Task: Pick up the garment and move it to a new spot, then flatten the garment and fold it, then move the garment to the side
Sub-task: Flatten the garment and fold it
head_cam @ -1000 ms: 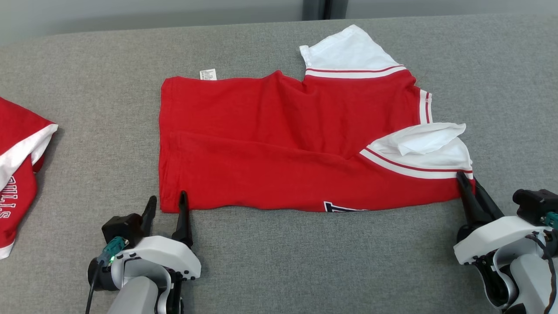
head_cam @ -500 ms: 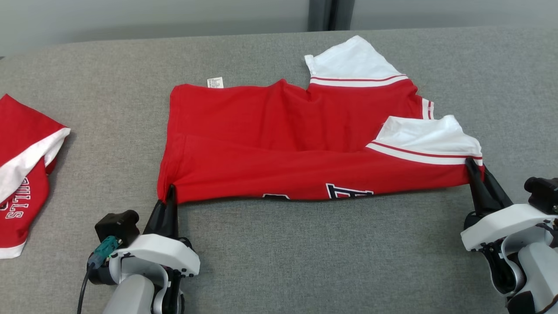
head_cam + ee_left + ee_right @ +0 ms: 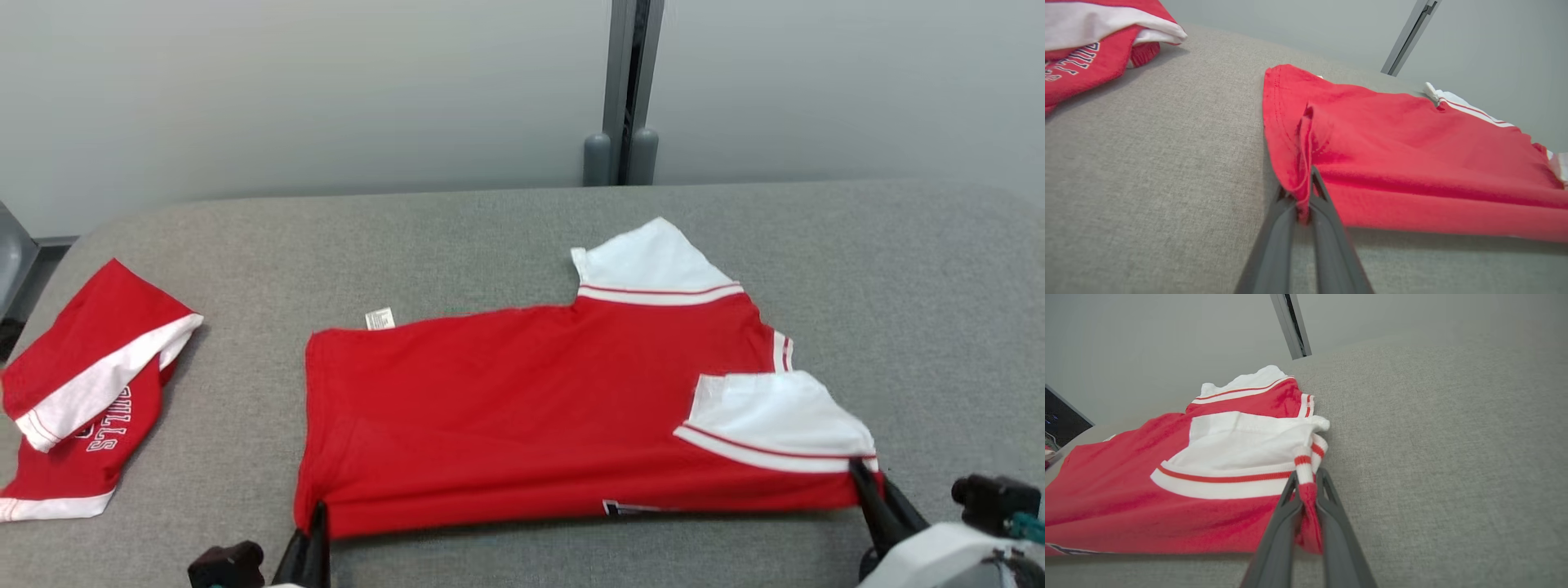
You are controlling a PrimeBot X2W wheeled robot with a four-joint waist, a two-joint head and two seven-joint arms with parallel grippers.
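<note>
I have the left gripper pinched shut on the near hem corner of the red garment, and the right gripper clamped on its sleeve (the white-banded one). The garment lies spread mid-way across the grey table.

The garment lies folded on the grey surface. My left gripper pinches its near left corner; my right gripper pinches the near right. A second garment lies well apart, left.

red t-shirt w/ white sleeves & white trim w/ thin red stripe, 2nd red garment w/ white band & white navy-edged lettering, heathered grey tabletop, pale grey wall.
</note>
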